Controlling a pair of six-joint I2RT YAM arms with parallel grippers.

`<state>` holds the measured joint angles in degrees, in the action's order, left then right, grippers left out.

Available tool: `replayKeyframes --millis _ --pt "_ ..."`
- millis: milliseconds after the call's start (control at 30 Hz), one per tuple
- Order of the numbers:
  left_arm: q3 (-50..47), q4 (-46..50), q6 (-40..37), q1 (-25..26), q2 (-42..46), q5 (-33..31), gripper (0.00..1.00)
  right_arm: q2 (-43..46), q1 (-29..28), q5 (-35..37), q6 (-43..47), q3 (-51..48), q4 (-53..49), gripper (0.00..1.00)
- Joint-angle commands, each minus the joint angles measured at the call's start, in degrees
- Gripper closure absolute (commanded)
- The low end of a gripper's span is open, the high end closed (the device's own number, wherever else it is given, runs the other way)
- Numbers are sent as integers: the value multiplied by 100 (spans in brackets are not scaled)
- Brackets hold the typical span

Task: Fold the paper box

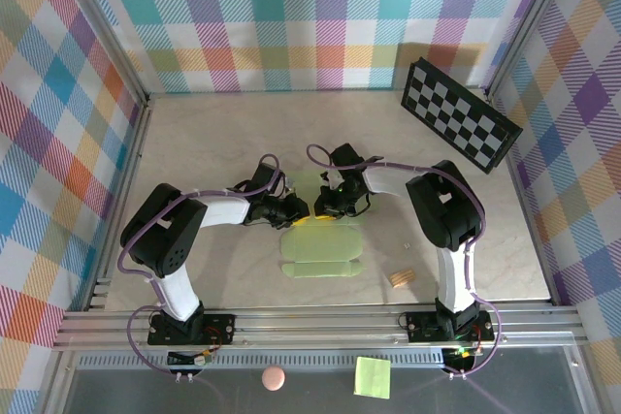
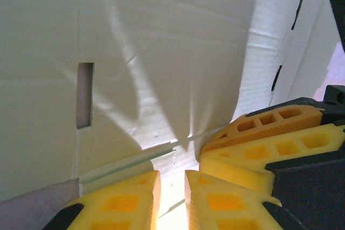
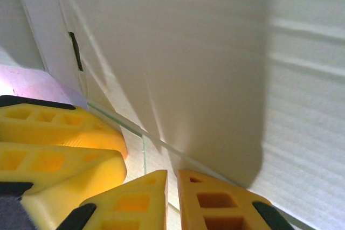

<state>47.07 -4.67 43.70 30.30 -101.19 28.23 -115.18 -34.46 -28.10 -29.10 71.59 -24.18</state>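
Centrally on the pale desk [image 1: 213, 143] lies the lime-green die-cut card paper box [image 1: 325, 251], its far flap raised between the two arms. The right end effector [image 3: 172, 175] is nearly closed, with a gap between its yellow fingers. The left end effector [image 2: 172, 176] is nearly closed against the sheet; I cannot tell whether it pinches. A black-and-white checkerboard panel [image 1: 460, 124] lies at the far right, well apart. A small wooden block [image 1: 399, 278] sits near the box's right side.

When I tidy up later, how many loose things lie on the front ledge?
2: a pink round piece near the middle, a green sticky note to its right.
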Motion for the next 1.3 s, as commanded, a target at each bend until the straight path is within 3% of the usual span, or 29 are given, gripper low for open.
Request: replayKeyframes --millis 0,167,433,833,1267 --pt "-222 606 -44 115 117 -200 79 178 -61 -18 59 -132 -372 85" --pt "-215 841 -76 195 508 -209 78 547 -79 -63 86 -159 -500 84" --pt "156 1692 -592 58 1246 -750 67 619 48 77 259 444 -859 79" --pt "504 2020 -943 -677 1394 -636 64 -563 330 49 337 2020 -1273 61" --pt "561 1949 -1024 -911 1152 -484 63 -1756 405 -297 187 3417 -1430 60"
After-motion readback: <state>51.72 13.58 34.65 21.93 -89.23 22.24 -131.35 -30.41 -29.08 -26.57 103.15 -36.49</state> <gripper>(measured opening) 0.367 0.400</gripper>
